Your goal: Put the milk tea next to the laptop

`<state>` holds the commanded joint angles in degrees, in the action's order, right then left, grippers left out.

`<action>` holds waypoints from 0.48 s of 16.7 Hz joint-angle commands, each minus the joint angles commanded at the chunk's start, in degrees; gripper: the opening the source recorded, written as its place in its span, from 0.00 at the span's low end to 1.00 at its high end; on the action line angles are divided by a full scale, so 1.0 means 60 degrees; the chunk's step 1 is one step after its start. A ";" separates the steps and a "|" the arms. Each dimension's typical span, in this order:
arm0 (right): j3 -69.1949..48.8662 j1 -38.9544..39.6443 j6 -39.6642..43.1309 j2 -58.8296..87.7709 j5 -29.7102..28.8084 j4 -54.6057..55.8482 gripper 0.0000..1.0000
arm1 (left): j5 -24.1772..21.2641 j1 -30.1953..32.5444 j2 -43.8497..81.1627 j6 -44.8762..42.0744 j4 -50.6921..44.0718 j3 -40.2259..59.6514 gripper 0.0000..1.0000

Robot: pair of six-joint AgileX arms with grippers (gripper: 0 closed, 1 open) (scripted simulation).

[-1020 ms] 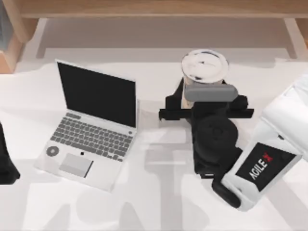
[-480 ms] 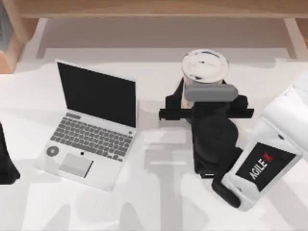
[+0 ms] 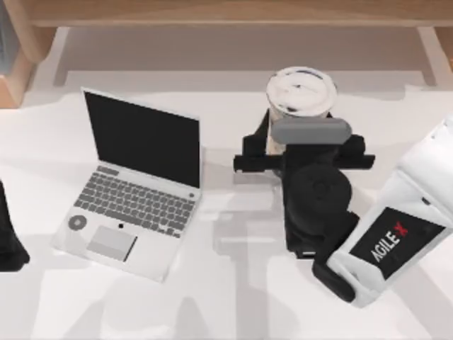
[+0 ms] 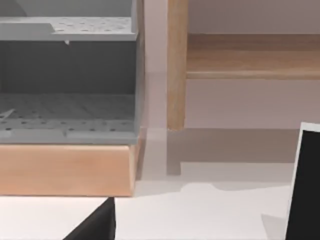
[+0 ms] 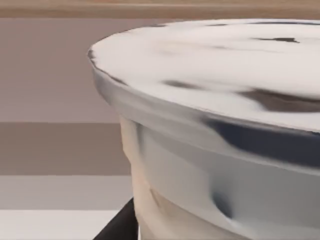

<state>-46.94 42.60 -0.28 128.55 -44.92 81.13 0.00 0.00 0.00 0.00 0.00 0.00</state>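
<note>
On the counter's (image 3: 233, 283) right half, the right claw (image 3: 301, 145) grips the milk tea (image 3: 301, 95) around its body, below the white lid. The open laptop (image 3: 134, 180) sits well apart, leftward. The left arm rests at the left edge.

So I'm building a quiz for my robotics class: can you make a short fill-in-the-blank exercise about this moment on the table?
1. The laptop stands open on the table's ____ side in the top view.
2. The ____ gripper is at the milk tea, its black fingers on either side of the cup.
3. The milk tea's round lid is ____ in colour.
4. The left arm is parked at the table's ____ edge in the top view.

Missing words: left; right; white; left
</note>
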 joint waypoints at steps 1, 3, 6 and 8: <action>0.0000 0.0000 0.0000 0.0000 0.0000 0.0000 0.00 | 0.0000 0.0000 0.0000 0.0000 0.0000 0.0000 1.00; -0.0027 -0.0001 -0.0015 0.0039 0.0002 0.0021 0.00 | 0.0000 0.0000 0.0000 0.0000 0.0000 0.0000 1.00; -0.0260 0.0092 -0.0143 -0.0409 -0.0109 0.0111 0.00 | 0.0000 0.0000 0.0000 0.0000 0.0000 0.0000 1.00; -0.0430 0.0207 -0.0345 -0.0863 -0.0270 0.0108 0.00 | 0.0000 0.0000 0.0000 0.0000 0.0000 0.0000 1.00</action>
<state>-49.52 43.84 -2.36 123.37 -46.54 81.78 0.00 0.00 0.00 0.00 0.00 0.00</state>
